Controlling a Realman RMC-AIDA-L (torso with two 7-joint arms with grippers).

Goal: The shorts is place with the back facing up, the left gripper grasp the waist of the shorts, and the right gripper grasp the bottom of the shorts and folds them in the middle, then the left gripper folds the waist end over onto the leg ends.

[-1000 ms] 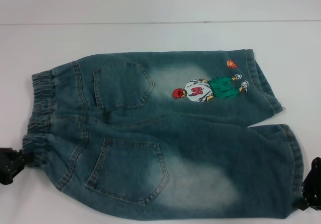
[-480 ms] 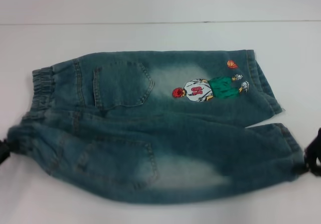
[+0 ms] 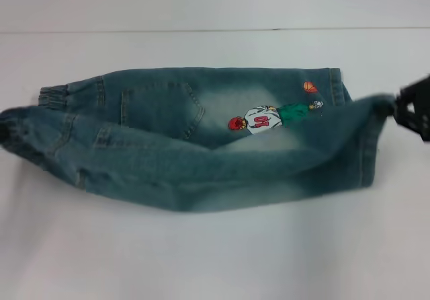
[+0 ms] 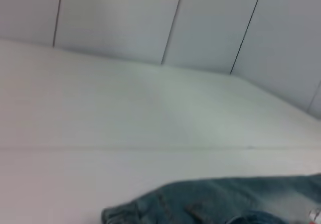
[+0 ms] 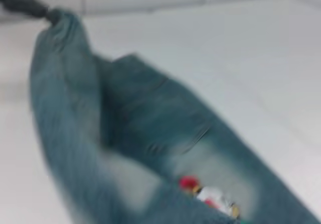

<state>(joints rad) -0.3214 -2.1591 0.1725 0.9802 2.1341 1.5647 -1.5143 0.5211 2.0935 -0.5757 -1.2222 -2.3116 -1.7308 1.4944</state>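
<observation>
The faded denim shorts point(image 3: 201, 159) lie lengthwise on the white table point(image 3: 215, 253), waist at the left and leg ends at the right. Their near half is lifted and stretched in the air over the far half, partly covering the back pocket point(image 3: 161, 108) and reaching the cartoon embroidery point(image 3: 265, 118). At the picture's left edge my left gripper point(image 3: 4, 133) is shut on the near waist corner point(image 3: 19, 128). The right gripper point(image 3: 401, 105) is shut on the near leg's hem point(image 3: 376, 138). The right wrist view shows the raised fold point(image 5: 60, 113) running to the left gripper point(image 5: 22, 4).
The far waistband point(image 3: 55, 95) and far leg hem point(image 3: 336, 81) rest flat on the table. A pale panelled wall point(image 4: 150, 18) stands behind the table. The left wrist view shows only the wall, bare tabletop and an edge of the denim point(image 4: 215, 204).
Both grippers have risen and moved away from me, carrying the near half of the shorts up and over the far half. The near back pocket has turned under and out of sight.
</observation>
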